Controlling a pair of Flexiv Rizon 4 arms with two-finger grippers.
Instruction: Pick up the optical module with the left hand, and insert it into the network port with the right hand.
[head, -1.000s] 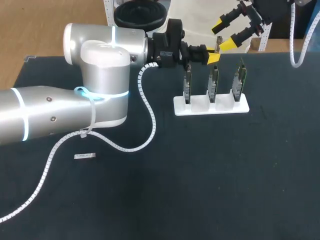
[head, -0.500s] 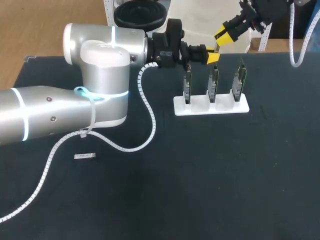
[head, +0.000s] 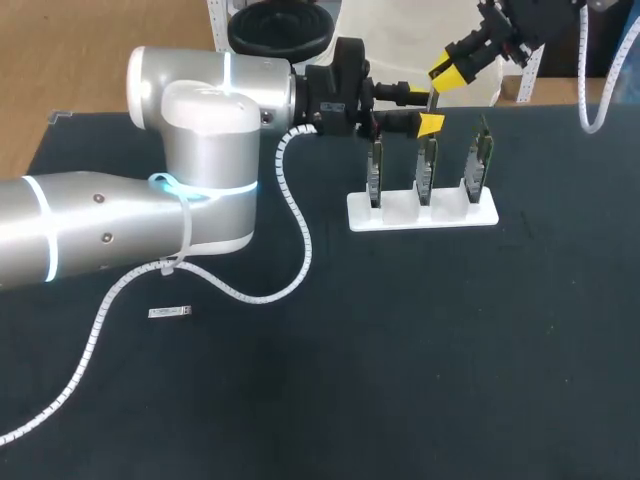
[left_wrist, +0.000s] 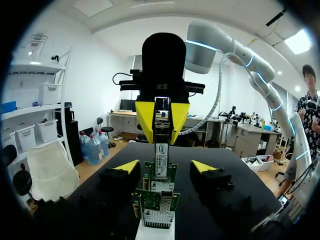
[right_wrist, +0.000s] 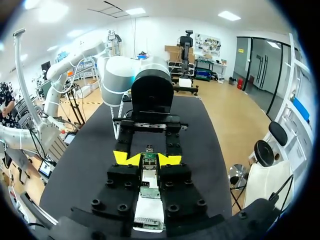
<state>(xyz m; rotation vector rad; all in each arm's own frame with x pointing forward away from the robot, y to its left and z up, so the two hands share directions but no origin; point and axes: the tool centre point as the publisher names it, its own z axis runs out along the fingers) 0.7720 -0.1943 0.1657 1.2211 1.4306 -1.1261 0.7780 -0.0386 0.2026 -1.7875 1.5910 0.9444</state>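
The optical module (head: 432, 97), a thin silver bar, hangs above the middle network card (head: 427, 162). My right gripper (head: 450, 72) comes in from the far right and is shut on the module's upper end. In the left wrist view, its yellow tips clamp the module (left_wrist: 161, 155) from both sides. My left gripper (head: 418, 108) is open, its fingers (left_wrist: 202, 166) standing apart on either side of the module without touching it. From the right wrist, the module (right_wrist: 148, 161) sits between my own fingertips, with the left gripper's black body just ahead.
A white stand (head: 420, 212) holds three upright network cards at the back of the dark table. A second small module (head: 170, 313) lies flat at the front left. The left arm's white coiled cable (head: 300, 215) trails across the table.
The right gripper shut on the module. The left gripper then opened and let the module go.
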